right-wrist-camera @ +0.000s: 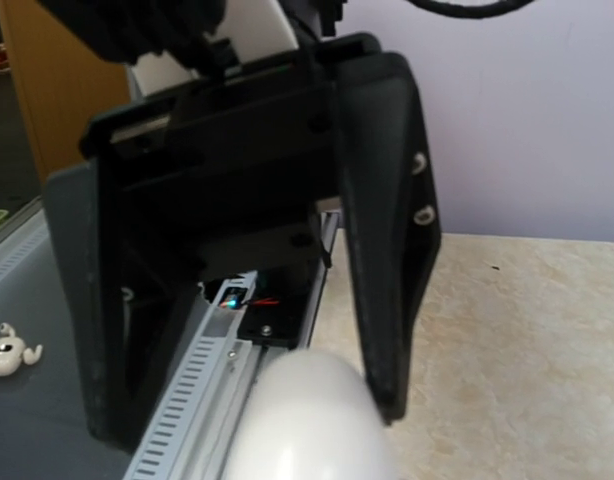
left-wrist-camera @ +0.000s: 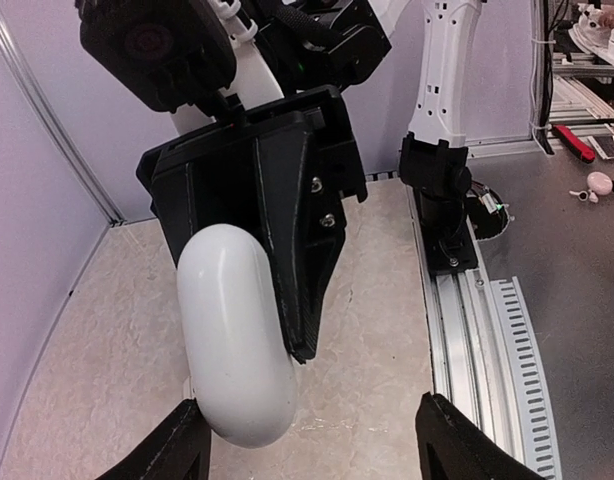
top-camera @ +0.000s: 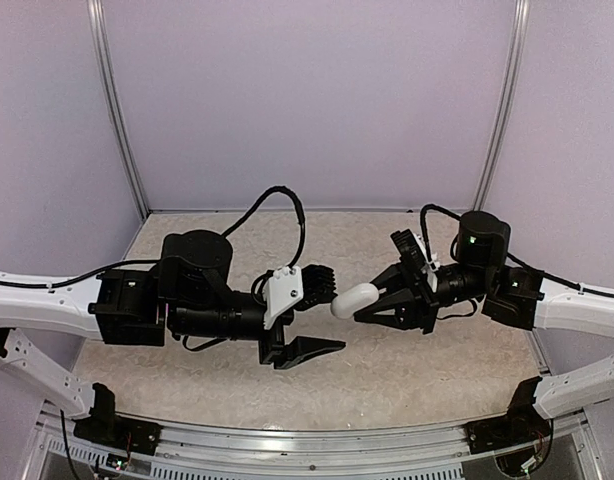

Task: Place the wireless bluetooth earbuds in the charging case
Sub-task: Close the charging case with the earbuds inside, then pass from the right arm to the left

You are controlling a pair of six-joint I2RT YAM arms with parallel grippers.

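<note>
White oval charging case clenched in right end effector, left end effector released.

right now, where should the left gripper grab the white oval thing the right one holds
Take the free rounded end of the white oval piece, which sticks out past the right gripper shut on its other end. Bring the open left gripper along its long axis, fingers either side; it looks smooth and curved, so probably seat past the tip.
</note>
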